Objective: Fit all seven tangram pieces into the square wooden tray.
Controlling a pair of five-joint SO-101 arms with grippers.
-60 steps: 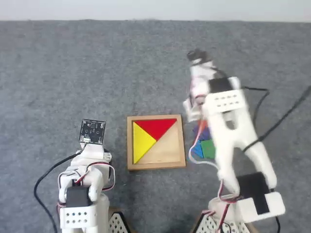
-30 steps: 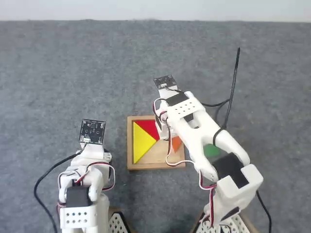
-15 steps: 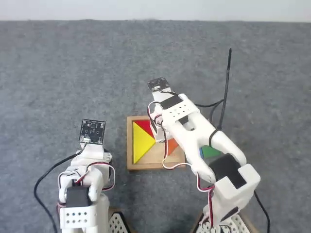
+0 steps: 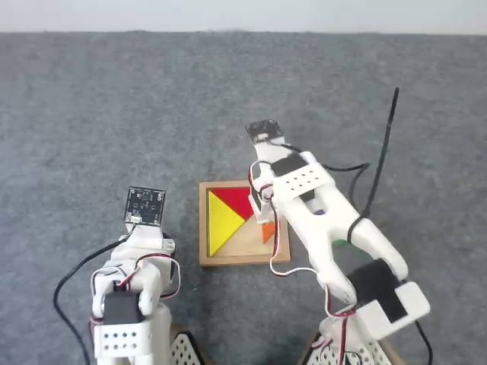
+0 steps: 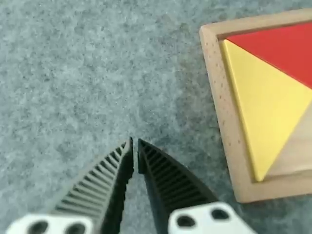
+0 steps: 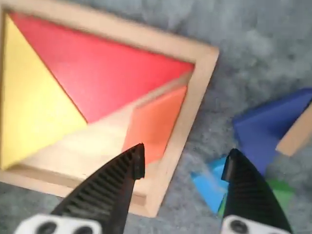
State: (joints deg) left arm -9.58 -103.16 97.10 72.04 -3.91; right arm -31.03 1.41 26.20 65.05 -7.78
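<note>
The right end effector (image 6: 185, 160) hangs above the right edge of the tray (image 6: 201, 92), jaws wide and holding nothing. Under it, an orange piece (image 6: 157, 122) lies inside the tray against the right wall, beside the red triangle (image 6: 97, 68). The yellow triangle (image 6: 34, 112) fills the left part. A dark blue piece (image 6: 265, 127), a light blue piece (image 6: 209, 185) and a green piece (image 6: 279, 194) lie on the desk (image 4: 114, 114) just right of the tray. The left end effector (image 5: 135, 144) hangs over the desk left of the tray, jaws narrow, almost touching, holding nothing.
</note>
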